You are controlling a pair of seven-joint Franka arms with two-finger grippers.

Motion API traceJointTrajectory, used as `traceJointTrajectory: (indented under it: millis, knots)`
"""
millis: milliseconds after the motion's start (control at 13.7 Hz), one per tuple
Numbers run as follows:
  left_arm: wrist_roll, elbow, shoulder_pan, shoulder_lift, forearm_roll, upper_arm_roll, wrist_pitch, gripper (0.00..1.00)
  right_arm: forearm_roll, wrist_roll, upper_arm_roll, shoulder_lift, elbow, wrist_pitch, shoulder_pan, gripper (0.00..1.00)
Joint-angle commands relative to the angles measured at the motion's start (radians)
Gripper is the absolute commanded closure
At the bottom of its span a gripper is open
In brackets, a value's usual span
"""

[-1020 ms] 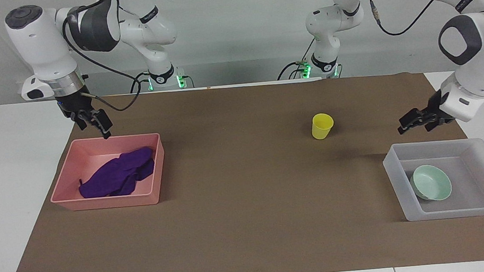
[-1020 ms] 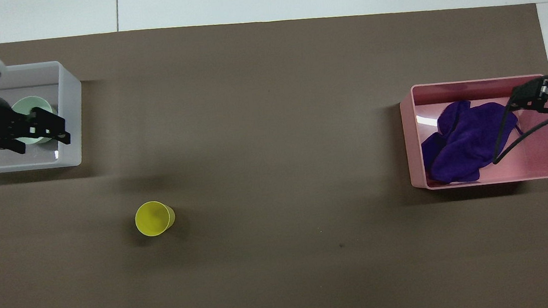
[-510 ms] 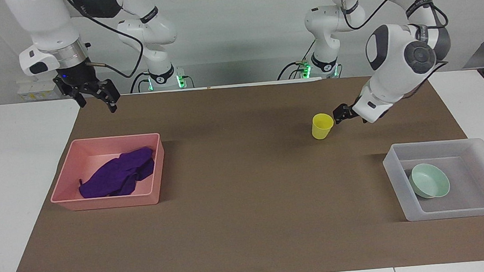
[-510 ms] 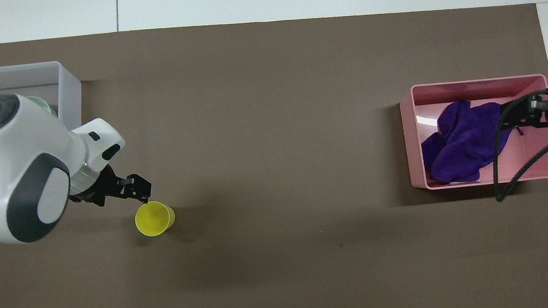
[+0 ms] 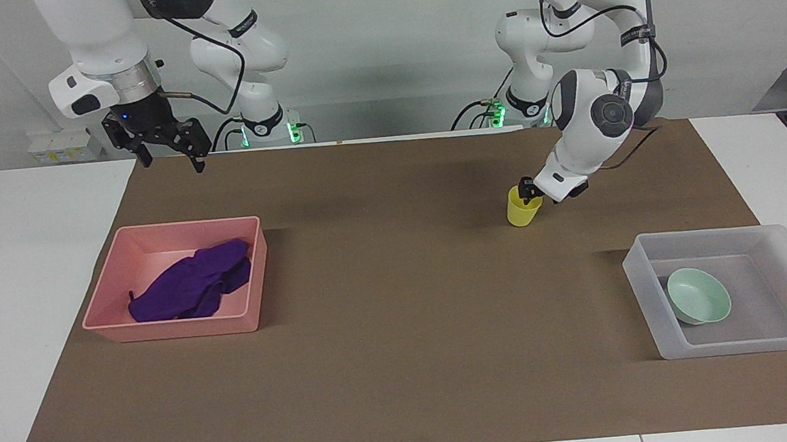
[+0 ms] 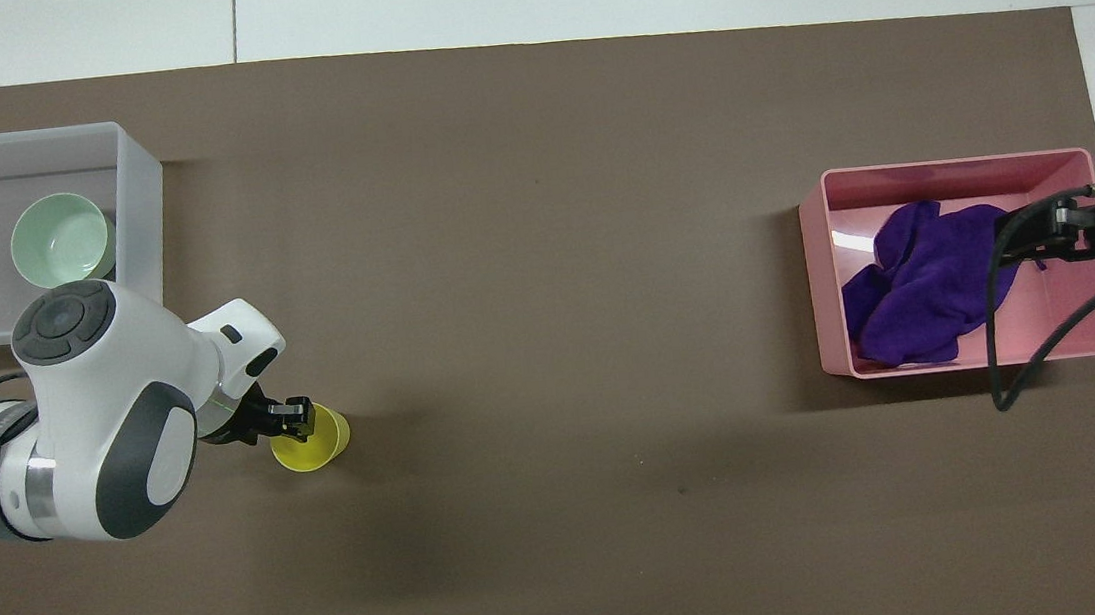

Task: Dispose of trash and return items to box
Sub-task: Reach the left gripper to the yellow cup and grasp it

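The yellow cup (image 5: 522,214) stands upright on the brown mat; it also shows in the overhead view (image 6: 322,448). My left gripper (image 5: 526,191) is down at the cup's rim, on the side toward the left arm's end, also in the overhead view (image 6: 295,419). The mint-green bowl (image 5: 699,296) lies in the translucent box (image 5: 732,346) at the left arm's end, farther from the robots than the cup. The purple cloth (image 5: 189,289) lies in the pink tub (image 5: 175,330). My right gripper (image 5: 171,158) is open, empty and raised over the pink tub (image 6: 956,170).
The brown mat (image 5: 403,334) covers most of the table, with white table at both ends. A black cable (image 6: 1003,344) hangs from the right hand over the pink tub. The box (image 6: 143,226) and the bowl (image 6: 59,239) show mostly unobstructed from overhead.
My left gripper swung from over the box to the yellow cup and came down to its rim. My right gripper rose a little higher above the pink tub. The cup has not moved.
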Motion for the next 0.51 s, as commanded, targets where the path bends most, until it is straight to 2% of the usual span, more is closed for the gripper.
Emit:
traceJointTrajectory:
  millis: [0,219,437]
  knots:
    - [-0.006,-0.017,0.008,0.003,-0.044,0.015,0.014,1.0,0.019,-0.061,0.002,0.019,0.035,-0.012,-0.019,0.0]
    - [-0.019,0.001,0.012,-0.001,-0.055,0.016,0.0,1.0,0.007,-0.103,0.003,0.046,0.079,-0.028,-0.019,0.0]
    - [-0.051,0.171,0.05,0.009,-0.066,0.019,-0.131,1.0,0.021,-0.108,0.002,0.046,0.067,-0.028,-0.03,0.0]
